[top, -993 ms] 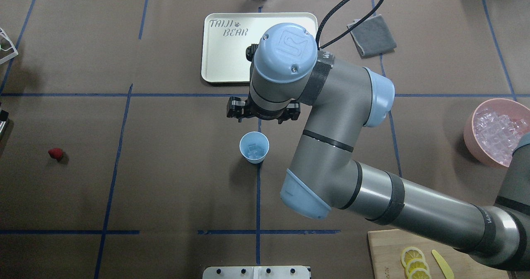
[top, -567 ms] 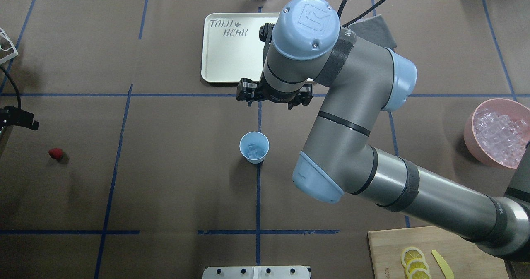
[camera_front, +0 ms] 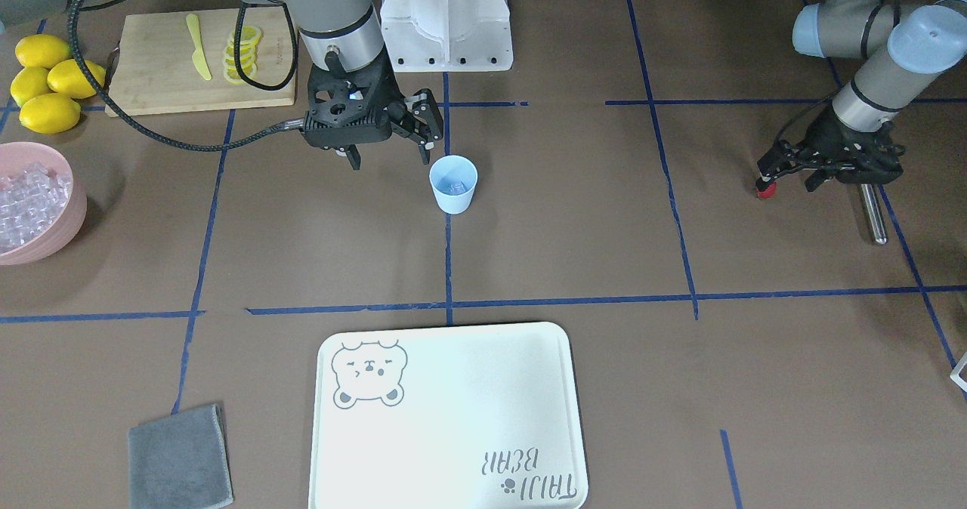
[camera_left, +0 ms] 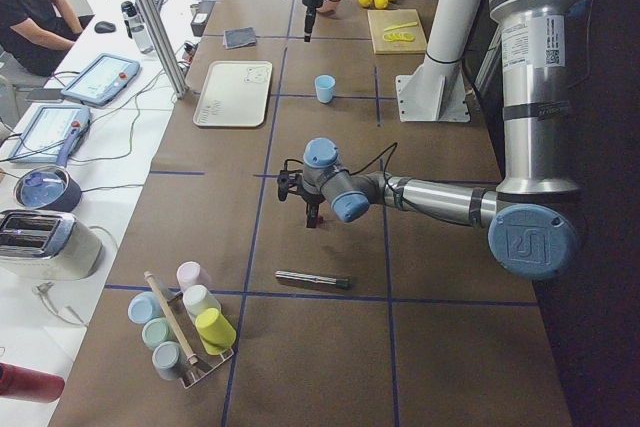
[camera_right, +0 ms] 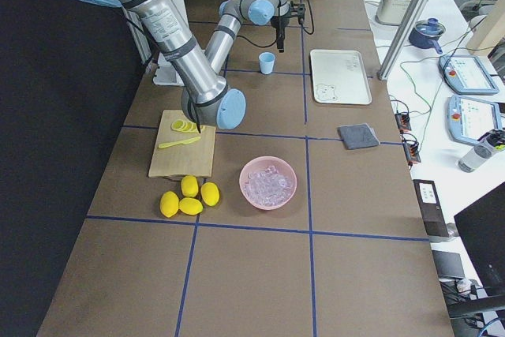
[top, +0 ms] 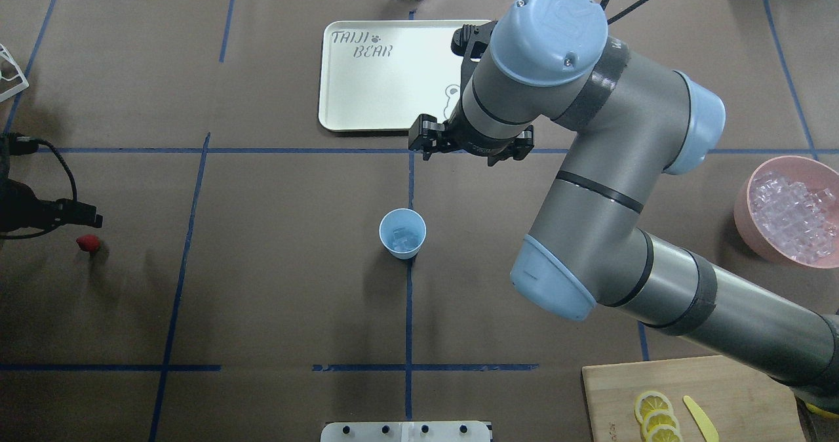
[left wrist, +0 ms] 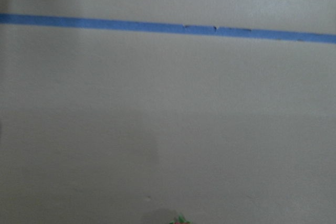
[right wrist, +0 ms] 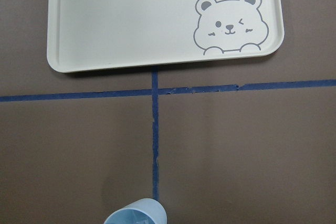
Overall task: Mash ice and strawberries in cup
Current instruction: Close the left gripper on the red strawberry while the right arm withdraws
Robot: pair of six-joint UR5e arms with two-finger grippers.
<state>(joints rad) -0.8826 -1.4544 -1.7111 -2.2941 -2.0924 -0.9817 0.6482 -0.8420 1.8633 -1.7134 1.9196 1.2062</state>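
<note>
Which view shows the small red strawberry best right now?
Overhead exterior: the small red strawberry lies whole and unobstructed. Front-facing shows it partly behind a fingertip of the left end effector; the left wrist catches only a sliver at its bottom edge; side views, too small.

cup [right wrist: 135,213] cropped by right wrist view's bottom edge; strawberry [left wrist: 179,220] a blurred sliver, left wrist view

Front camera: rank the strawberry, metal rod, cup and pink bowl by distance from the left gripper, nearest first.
1. strawberry: right by the left gripper, on the view's right.
2. metal rod: just beyond, nearer the right edge.
3. cup: mid-table.
4. pink bowl: far left edge.
</note>
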